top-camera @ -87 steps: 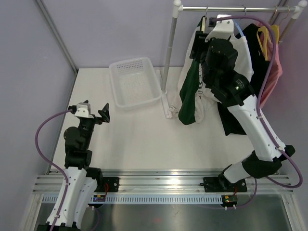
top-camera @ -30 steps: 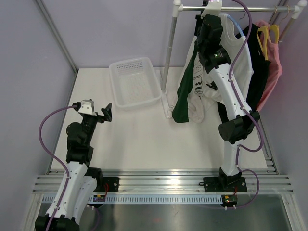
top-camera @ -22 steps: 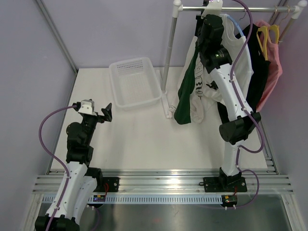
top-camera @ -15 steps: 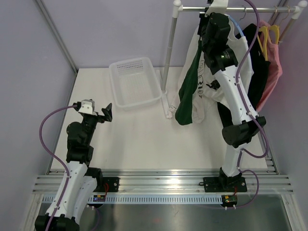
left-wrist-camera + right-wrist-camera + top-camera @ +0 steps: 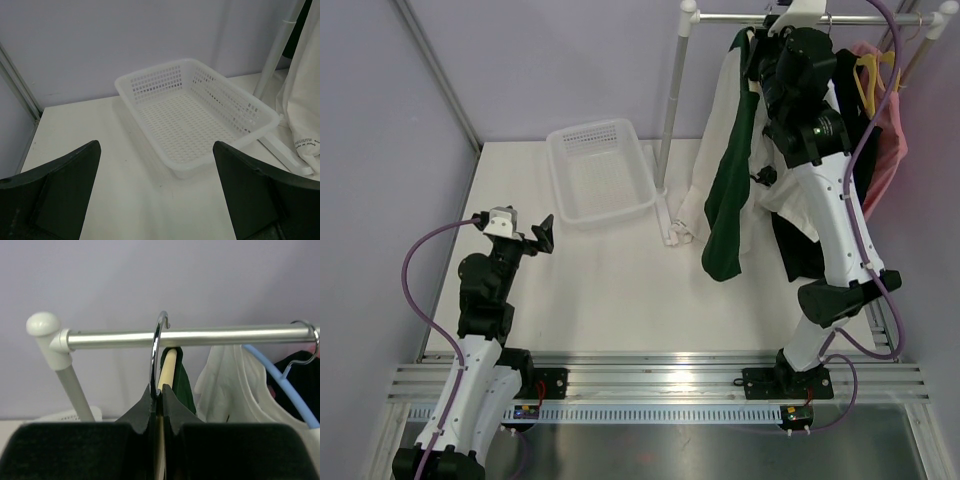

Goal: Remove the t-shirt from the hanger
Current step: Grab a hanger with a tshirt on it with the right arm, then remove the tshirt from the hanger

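Observation:
A dark green t-shirt [image 5: 728, 200] hangs from a wooden hanger [image 5: 167, 365] with a metal hook [image 5: 154, 342] at the left end of the clothes rail [image 5: 215, 335]. My right gripper [image 5: 161, 390] is up at the rail [image 5: 730, 17] and shut on the hanger just under its hook. A fold of the t-shirt [image 5: 186, 385] shows behind the fingers. I cannot tell whether the hook rests on the rail. Far off at the table's left, my left gripper [image 5: 538, 236] stands open and holds nothing; in its wrist view the left gripper [image 5: 157, 200] faces the basket.
A white plastic basket [image 5: 600, 170] sits on the table left of the rack's post [image 5: 672, 110]. A white garment on a blue hanger [image 5: 280, 385] hangs right beside the green one; black and pink clothes [image 5: 880, 110] hang further right on the rail.
My right arm has risen and shifted right along the rail with the hanger in its grip; the green t-shirt has swung out and hangs longer. The left arm has stayed put.

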### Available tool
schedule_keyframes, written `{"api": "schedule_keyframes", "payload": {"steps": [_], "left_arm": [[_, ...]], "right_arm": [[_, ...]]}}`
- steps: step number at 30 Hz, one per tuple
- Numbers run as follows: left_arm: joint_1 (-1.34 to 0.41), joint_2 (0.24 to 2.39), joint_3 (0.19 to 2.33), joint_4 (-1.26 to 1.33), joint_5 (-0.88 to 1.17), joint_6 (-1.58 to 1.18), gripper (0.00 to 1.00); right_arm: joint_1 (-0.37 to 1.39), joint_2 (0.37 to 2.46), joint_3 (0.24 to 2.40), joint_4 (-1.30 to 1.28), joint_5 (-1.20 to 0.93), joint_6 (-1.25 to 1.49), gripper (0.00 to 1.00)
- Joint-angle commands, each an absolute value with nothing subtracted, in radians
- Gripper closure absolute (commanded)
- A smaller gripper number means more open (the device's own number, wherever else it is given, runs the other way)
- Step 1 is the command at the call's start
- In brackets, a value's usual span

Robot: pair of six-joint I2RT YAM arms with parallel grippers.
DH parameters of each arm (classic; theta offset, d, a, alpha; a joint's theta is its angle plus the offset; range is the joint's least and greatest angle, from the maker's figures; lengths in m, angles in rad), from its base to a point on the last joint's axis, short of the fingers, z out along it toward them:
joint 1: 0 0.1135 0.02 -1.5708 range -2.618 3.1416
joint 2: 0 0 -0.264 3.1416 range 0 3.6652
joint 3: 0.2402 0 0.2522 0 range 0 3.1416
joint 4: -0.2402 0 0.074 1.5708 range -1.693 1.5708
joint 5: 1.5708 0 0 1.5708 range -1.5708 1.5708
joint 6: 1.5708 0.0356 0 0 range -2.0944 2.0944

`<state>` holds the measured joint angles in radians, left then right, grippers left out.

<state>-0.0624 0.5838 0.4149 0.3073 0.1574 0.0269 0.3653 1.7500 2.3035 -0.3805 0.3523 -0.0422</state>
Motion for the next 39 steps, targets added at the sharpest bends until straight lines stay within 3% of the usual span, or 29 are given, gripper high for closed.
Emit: {"api": "schedule_keyframes", "payload": {"steps": [1,17,28,39], "left_arm": [[-0.058,0.583,0.425,0.342,0.189,0.040,0.01],[-0.058,0.586,0.426,0.305,0.417,0.089,0.01],[-0.058,0.569,0.431,0.284,0.476,0.091,0.01],[-0.058,0.522,0.436,0.264,0.511,0.061,0.01]], "right_arm": [[0.364,1.727,2.408,-0.478,0.264,0.029,1.00],[0.365,1.407,2.162,-0.776,-0.087,0.049,1.00],[0.379,1.226,2.002,-0.782,-0.161,0.084,1.00],[0.385,0.991,1.652,-0.628,-0.342,0.164,1.00]]}}
